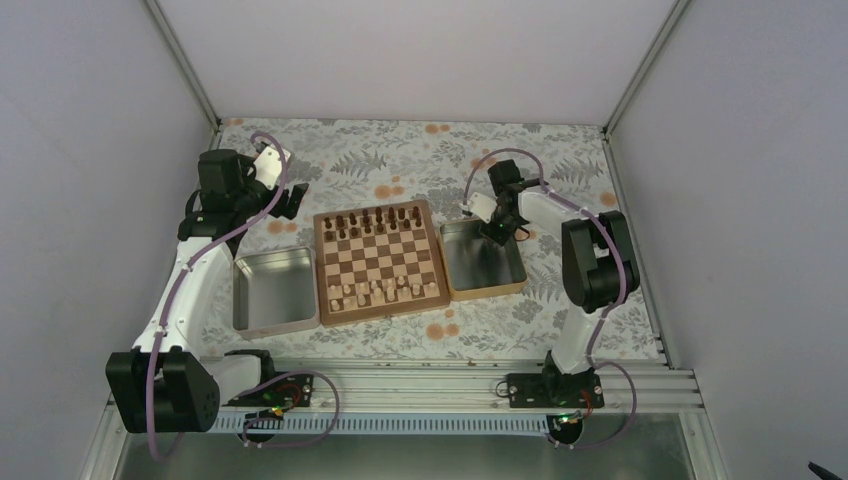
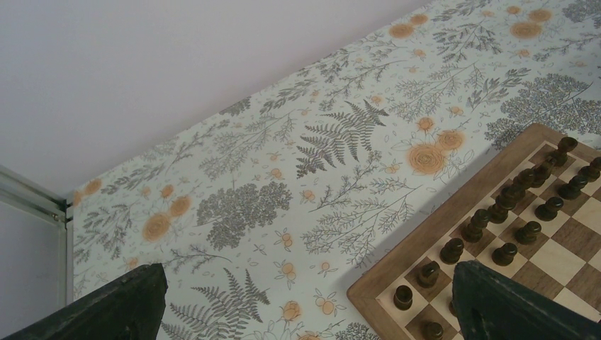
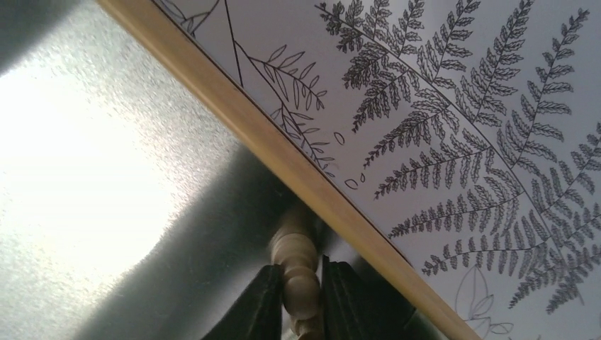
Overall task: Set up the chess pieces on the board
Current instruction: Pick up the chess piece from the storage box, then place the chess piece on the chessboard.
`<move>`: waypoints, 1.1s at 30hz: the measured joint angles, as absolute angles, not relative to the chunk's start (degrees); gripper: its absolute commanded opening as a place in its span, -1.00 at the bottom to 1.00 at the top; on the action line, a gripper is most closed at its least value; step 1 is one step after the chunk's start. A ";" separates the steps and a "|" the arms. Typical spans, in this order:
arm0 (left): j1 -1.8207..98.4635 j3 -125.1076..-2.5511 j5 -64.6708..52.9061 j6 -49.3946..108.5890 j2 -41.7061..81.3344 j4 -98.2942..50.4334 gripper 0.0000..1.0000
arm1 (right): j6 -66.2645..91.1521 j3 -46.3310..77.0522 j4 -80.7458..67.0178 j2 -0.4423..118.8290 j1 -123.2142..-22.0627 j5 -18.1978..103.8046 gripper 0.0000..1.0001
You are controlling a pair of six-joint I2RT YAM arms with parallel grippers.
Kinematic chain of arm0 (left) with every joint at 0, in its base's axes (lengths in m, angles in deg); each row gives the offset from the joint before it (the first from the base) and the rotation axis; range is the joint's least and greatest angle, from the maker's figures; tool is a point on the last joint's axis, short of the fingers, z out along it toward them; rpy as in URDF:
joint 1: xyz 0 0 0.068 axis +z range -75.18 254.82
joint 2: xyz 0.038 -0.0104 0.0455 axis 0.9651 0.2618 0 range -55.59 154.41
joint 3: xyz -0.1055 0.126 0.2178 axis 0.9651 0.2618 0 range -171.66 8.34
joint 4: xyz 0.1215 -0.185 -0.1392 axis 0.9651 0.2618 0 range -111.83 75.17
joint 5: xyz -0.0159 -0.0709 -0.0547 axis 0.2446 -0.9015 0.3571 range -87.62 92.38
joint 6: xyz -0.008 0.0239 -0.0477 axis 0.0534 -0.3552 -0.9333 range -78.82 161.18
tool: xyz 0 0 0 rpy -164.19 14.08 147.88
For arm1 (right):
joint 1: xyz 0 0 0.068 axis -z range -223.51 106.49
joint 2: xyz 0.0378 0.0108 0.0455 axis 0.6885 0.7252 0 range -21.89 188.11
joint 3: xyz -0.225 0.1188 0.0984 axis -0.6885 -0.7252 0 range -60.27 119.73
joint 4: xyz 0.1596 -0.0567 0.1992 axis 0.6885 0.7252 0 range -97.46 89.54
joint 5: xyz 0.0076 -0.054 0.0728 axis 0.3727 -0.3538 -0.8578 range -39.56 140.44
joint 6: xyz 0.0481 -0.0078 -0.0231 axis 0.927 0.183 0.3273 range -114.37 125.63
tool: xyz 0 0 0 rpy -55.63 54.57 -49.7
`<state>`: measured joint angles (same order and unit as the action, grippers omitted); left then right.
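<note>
At 3 o'clock from the board, inside the wooden-rimmed tray near its rim, the right jaws are closed on one pale chess piece. More pale chess pieces stand on the board's 6 o'clock rows, dark pieces on the 12 o'clock rows. The left jaws hang wide apart above the surface near the board's 10 o'clock corner.

Board: wood, dk & lt checks, mid-brown border, smooth satin finish. Dark pieces — stained wood, slight sheen. Pale piece: turned lt wood, smooth. Left tray: bare shiny metal. Right tray — metal floor, fine grainy texture, strong glare; rim pale matt wood. Table cover: floral print, matt; cloth or paper, can't tell. Right gripper fingers: matt black.
</note>
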<state>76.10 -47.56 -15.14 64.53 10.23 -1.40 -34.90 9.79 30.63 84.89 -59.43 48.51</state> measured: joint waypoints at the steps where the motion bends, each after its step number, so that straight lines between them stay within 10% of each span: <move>1: 76.10 -47.56 -15.14 64.53 10.23 -1.40 1.00 | -34.95 9.79 30.63 84.89 -59.43 48.07 -0.77; 16: 76.10 -47.56 -15.29 64.53 10.23 -1.38 1.00 | -34.82 16.94 38.06 78.91 -61.36 43.99 -0.81; 33: 76.10 -47.56 -15.29 64.55 10.23 -1.38 1.00 | -30.90 21.79 42.84 82.91 -85.82 41.49 -0.80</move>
<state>76.10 -47.56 -15.29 64.55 10.23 -1.38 -30.90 21.79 42.84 82.91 -85.82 41.49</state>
